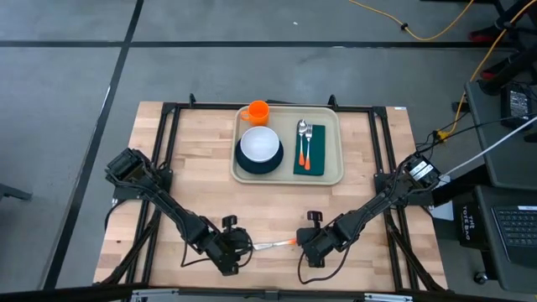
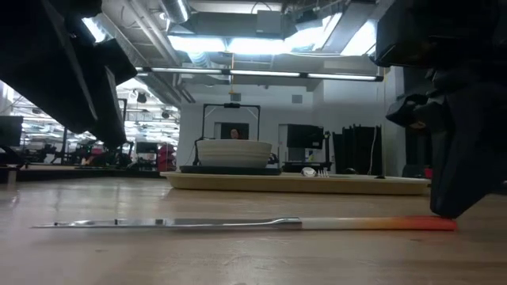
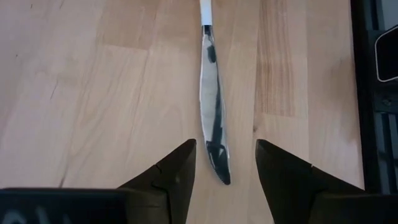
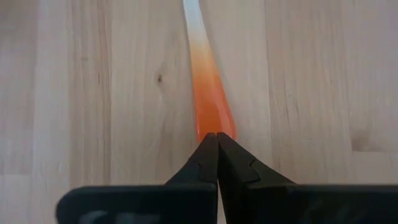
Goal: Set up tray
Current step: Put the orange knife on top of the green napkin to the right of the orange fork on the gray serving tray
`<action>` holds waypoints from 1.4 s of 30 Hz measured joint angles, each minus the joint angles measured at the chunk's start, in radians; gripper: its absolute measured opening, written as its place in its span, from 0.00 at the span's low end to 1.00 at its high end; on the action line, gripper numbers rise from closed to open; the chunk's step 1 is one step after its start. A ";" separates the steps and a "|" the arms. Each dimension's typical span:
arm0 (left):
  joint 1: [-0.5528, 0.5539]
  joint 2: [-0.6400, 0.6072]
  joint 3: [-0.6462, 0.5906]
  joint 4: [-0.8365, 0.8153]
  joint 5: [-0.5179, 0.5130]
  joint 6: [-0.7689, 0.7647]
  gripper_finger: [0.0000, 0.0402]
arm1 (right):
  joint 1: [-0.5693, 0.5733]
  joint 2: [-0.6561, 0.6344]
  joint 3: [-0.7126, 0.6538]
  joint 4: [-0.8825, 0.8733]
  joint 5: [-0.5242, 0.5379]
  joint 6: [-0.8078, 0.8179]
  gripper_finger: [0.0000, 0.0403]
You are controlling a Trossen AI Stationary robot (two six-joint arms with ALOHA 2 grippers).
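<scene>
A knife (image 1: 270, 245) with a steel blade and a white-to-orange handle lies flat on the wooden table near its front edge. My left gripper (image 3: 226, 155) hovers open over the blade's tip, one finger on each side, touching nothing. My right gripper (image 4: 217, 140) is shut at the handle's orange end. The beige tray (image 1: 285, 117) sits at the far middle. It holds a white bowl (image 1: 260, 144) on a dark plate, an orange cup (image 1: 258, 111), and a dark green napkin (image 1: 309, 164) with a fork and spoon on top. My right gripper sets its shut fingertips (image 4: 208, 149) on the free end of the knife's orange handle (image 4: 211, 118). The fingers slant down from the table's right and lie along the knife. In the low view the fingertips (image 2: 447, 207) meet the handle end (image 2: 432, 224), and the knife lies flat on the table.
Black frame rails (image 1: 164, 168) run along the table's left and right sides. Bare wood (image 1: 277, 210) lies between the knife and the tray. A laptop (image 1: 513, 226) and cables sit beyond the table's right edge.
</scene>
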 joint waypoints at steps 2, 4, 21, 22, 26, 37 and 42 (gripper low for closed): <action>0.000 0.000 0.000 -0.001 0.000 0.000 0.40 | 0.000 0.000 0.000 0.000 0.002 0.001 0.00; 0.000 0.000 0.000 -0.001 0.000 0.000 0.40 | 0.000 0.000 0.000 0.000 0.004 0.011 0.00; 0.000 0.000 -0.001 -0.060 0.046 -0.076 0.40 | 0.000 0.002 0.000 -0.001 0.006 0.104 0.00; 0.000 0.000 -0.001 -0.060 0.046 -0.078 0.40 | 0.000 0.002 0.000 -0.001 0.006 0.116 0.00; 0.000 0.000 -0.001 -0.060 0.048 -0.079 0.40 | 0.000 0.002 0.000 0.001 0.006 0.150 0.00; -0.001 0.000 -0.001 -0.070 0.068 -0.075 0.40 | 0.007 0.003 -0.001 0.027 0.004 0.176 0.00; -0.001 0.000 -0.001 -0.126 0.041 -0.075 0.40 | 0.007 0.003 -0.002 0.027 0.004 0.173 0.00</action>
